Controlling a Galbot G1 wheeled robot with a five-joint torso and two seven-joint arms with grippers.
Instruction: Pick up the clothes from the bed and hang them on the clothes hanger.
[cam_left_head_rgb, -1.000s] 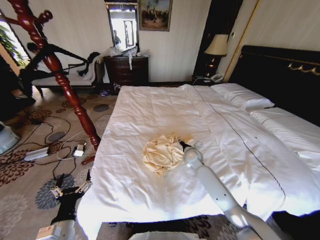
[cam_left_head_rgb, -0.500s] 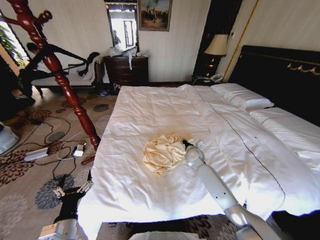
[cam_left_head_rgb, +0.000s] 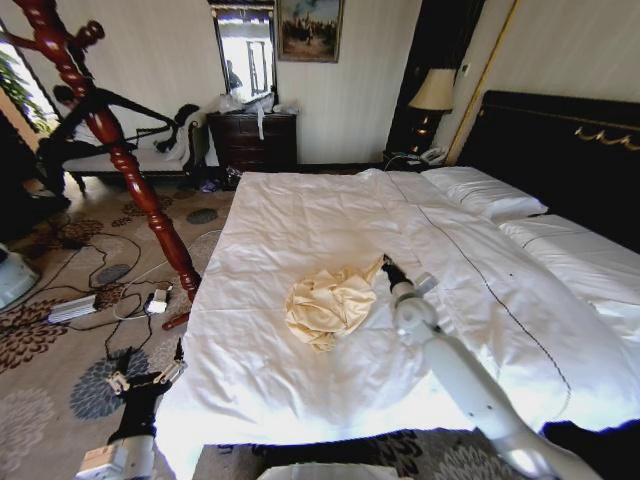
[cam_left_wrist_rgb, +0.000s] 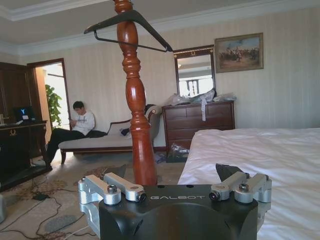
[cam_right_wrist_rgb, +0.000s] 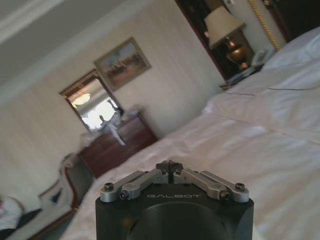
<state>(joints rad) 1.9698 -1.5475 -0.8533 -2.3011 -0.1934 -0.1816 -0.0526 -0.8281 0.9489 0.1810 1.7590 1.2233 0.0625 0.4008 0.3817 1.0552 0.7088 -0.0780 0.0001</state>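
Note:
The cream clothes (cam_left_head_rgb: 328, 303) lie bunched on the white bed (cam_left_head_rgb: 300, 210), with one corner drawn out to the right. That corner meets my right gripper (cam_left_head_rgb: 386, 270), which is shut on it; the right wrist view shows the same gripper (cam_right_wrist_rgb: 170, 165) with its fingers together. My left gripper (cam_left_head_rgb: 142, 381) is held level, higher than the bed top, over the carpet beside the bed's near left corner. In the left wrist view this gripper (cam_left_wrist_rgb: 175, 184) is open and holds nothing. The black clothes hanger (cam_left_wrist_rgb: 131, 24) hangs high on the wooden coat stand (cam_left_wrist_rgb: 136, 120) and is also seen from the head camera (cam_left_head_rgb: 140, 104).
The red-brown coat stand (cam_left_head_rgb: 130, 175) rises from the floor left of the bed. Cables and adapters (cam_left_head_rgb: 120, 295) litter the patterned carpet there. A dark dresser (cam_left_head_rgb: 252, 140) and a lamp (cam_left_head_rgb: 434, 92) stand at the far wall. The black headboard (cam_left_head_rgb: 560, 150) borders the right.
My right gripper has moved right and up the bed, drawing a corner of the clothes with it, so the round bundle is now stretched. The left arm has barely moved.

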